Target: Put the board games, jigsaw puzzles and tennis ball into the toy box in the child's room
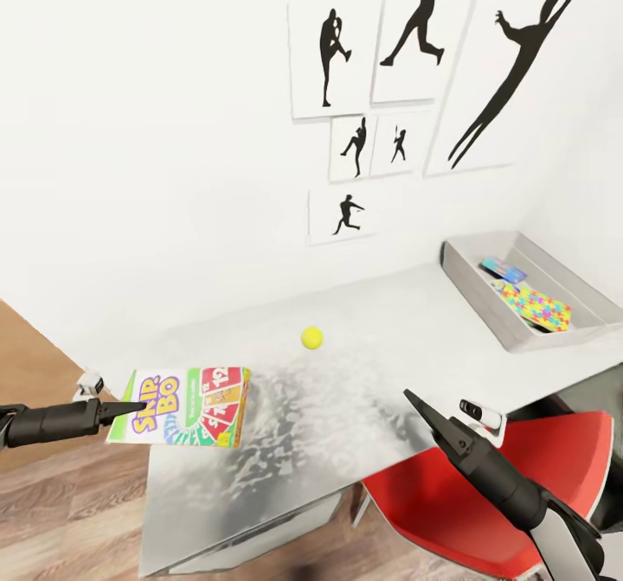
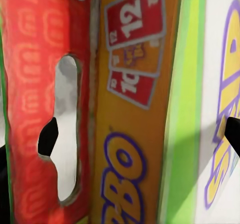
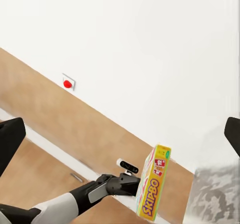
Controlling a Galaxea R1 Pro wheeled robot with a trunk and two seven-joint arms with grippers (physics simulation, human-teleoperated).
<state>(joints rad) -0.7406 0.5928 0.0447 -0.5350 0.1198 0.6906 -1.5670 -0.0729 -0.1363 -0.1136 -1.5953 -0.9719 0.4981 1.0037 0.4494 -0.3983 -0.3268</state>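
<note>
SKIP-BO box (image 1: 183,405) is hanging at the left end of the table (image 1: 372,373), toward its far left corner, with the left gripper (image 1: 130,408) pinching its left edge. Seen from the right wrist, the box (image 3: 155,189) is standing on edge at the tip of the left arm (image 3: 75,201), with wood floor (image 3: 60,134) and white wall (image 3: 150,44) behind it. Up close in the left wrist view, the box's (image 2: 135,114) red, orange and green panels are running between the dark fingertips (image 2: 48,136), which are closing on it from both sides. Further along the grey top, the tennis ball (image 1: 311,337) is lying alone, well apart from the box. At the far right end the toy box (image 1: 472,283) is sitting against the wall, already containing a puzzle (image 1: 536,307) and a blue game box (image 1: 504,269). Right gripper (image 1: 414,401) is hovering over the table's near edge, above a red chair (image 1: 484,486); its fingers are spreading wide, as the dark tips (image 3: 11,136) at opposite edges of the right wrist view show, with nothing between them. Black silhouette prints (image 1: 415,88) are hanging on the wall above the table.
</note>
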